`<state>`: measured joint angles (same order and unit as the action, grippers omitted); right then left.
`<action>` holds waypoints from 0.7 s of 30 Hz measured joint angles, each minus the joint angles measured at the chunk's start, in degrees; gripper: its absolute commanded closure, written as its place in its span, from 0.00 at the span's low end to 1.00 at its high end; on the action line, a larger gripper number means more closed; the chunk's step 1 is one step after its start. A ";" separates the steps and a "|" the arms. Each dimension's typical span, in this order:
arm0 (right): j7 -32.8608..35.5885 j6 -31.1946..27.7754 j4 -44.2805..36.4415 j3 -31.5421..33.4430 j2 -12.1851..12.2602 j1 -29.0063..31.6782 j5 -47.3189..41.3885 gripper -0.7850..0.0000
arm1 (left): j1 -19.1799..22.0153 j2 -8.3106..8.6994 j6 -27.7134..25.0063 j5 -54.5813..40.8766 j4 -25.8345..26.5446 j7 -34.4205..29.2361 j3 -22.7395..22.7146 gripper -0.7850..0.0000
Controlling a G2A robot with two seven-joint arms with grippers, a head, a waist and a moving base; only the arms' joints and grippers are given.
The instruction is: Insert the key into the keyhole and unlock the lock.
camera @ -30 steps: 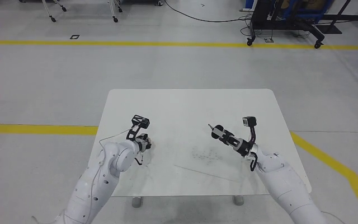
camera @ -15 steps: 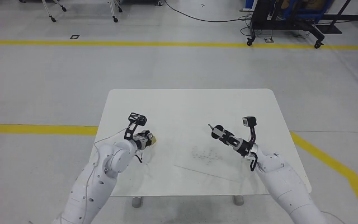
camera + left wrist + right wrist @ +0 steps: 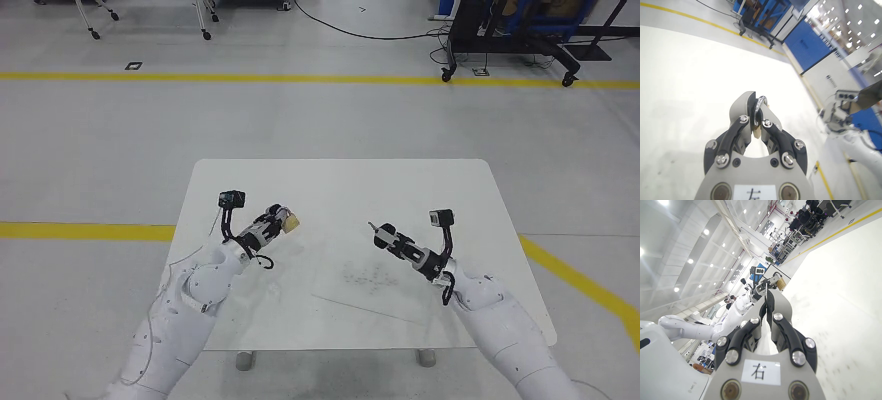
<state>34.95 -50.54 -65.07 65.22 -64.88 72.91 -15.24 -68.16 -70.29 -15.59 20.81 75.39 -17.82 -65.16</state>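
A brass padlock (image 3: 291,221) with a silver shackle (image 3: 761,100) is held above the left half of the white table (image 3: 400,185). My left gripper (image 3: 276,224) is shut on it, with the brass body (image 3: 757,133) showing between the fingers. My right gripper (image 3: 381,235) hovers over the table's right half, shut on a thin metal key (image 3: 765,289) whose blade (image 3: 372,226) points toward the lock. In the right wrist view the padlock (image 3: 780,284) hangs beyond and to the right of the key tip, still a gap away. The keyhole itself is too small to make out.
The tabletop has faint scuff marks (image 3: 365,272) near its middle. The other arm (image 3: 838,117) shows at the side in the left wrist view. Yellow floor lines (image 3: 300,77) and wheeled racks (image 3: 520,40) lie well beyond the table.
My left gripper has risen from the table with the padlock and swung toward the centre, turning the lock to face the key. The right arm has barely shifted.
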 measured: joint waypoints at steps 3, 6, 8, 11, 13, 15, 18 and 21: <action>-0.97 0.66 -0.68 -2.01 -0.75 -0.68 -1.66 1.00 | 5.26 -1.82 -3.49 -10.13 -7.93 -1.18 3.11 1.00; -1.50 1.72 -1.25 -4.03 -1.49 -1.47 -3.30 1.00 | 9.38 -3.32 -7.34 -15.63 -14.09 -1.24 5.85 1.00; -1.56 2.14 -1.43 -4.62 -1.69 -1.57 -3.90 1.00 | 9.92 -3.52 -8.19 -16.01 -15.12 -1.12 6.36 1.00; -1.54 2.13 -1.42 -4.57 -1.67 -1.56 -3.88 1.00 | 9.76 -3.47 -7.91 -15.85 -14.86 -1.12 6.25 1.00; -1.53 2.11 -1.42 -4.56 -1.67 -1.55 -3.86 1.00 | 9.75 -3.47 -7.91 -15.85 -14.85 -1.12 6.25 1.00; -1.53 2.11 -1.41 -4.56 -1.67 -1.55 -3.86 1.00 | 9.45 -3.42 -6.89 -15.08 -14.68 -1.09 6.28 1.00; -2.36 3.80 -2.49 -5.22 -1.90 -1.55 -2.89 1.00 | 8.67 -3.54 -3.21 -14.69 -12.90 -1.99 6.52 1.00; -4.82 6.80 -3.44 -7.17 -2.75 -2.91 -1.20 1.00 | 8.78 -4.27 -0.91 -21.34 -11.84 -6.20 7.42 1.00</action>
<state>30.13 -43.74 -68.51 58.05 -67.63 70.00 -16.44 -59.38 -74.56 -16.50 -0.53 63.55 -24.02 -57.74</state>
